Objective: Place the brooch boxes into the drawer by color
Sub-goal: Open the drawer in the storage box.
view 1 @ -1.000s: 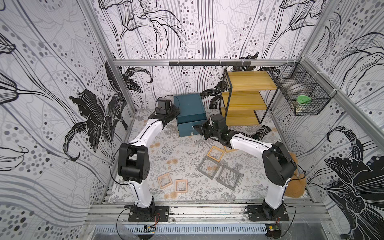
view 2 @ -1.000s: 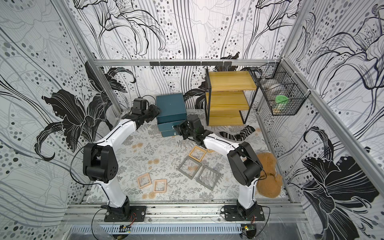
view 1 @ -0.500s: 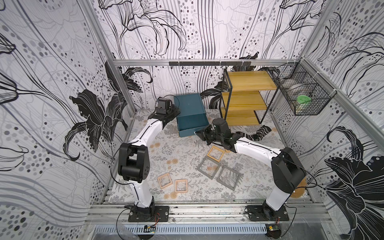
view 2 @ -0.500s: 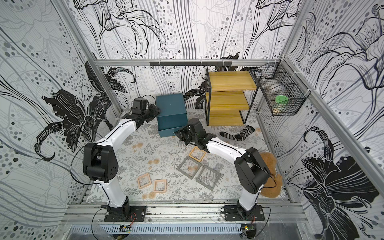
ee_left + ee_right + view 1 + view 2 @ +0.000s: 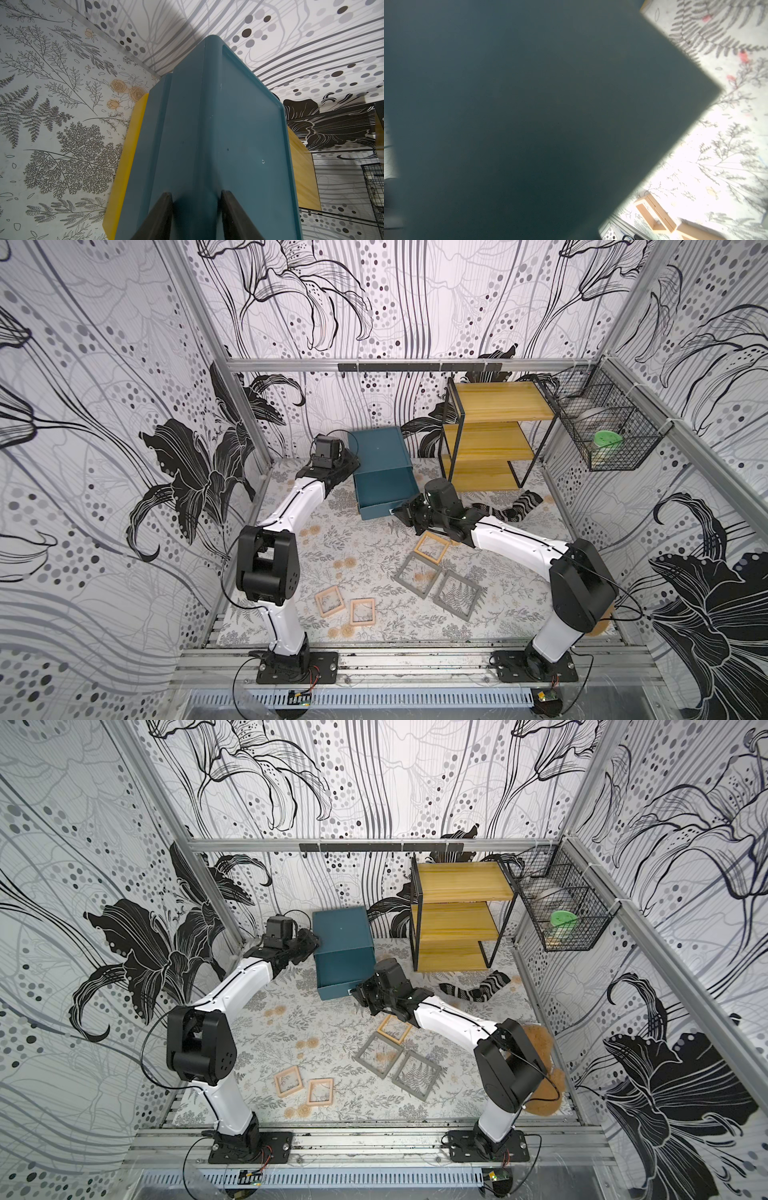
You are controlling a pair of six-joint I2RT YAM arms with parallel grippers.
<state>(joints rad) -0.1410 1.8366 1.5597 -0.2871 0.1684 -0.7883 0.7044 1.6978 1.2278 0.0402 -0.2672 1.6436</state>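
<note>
Left wrist view: left fingers clamped on a corner edge of the teal drawer chest. In both top views one drawer stands pulled out, with the right fingers together at its white knob. On the counter, outside the drawer, lie two yellow brooch boxes, two grey boxes and two tan boxes.

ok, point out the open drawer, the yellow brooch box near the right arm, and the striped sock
open drawer (image 5: 384, 489), in a top view, on its inside.
yellow brooch box (image 5: 422, 543), in a top view, on its frame edge.
striped sock (image 5: 519, 502), in a top view, mid-length.
</note>
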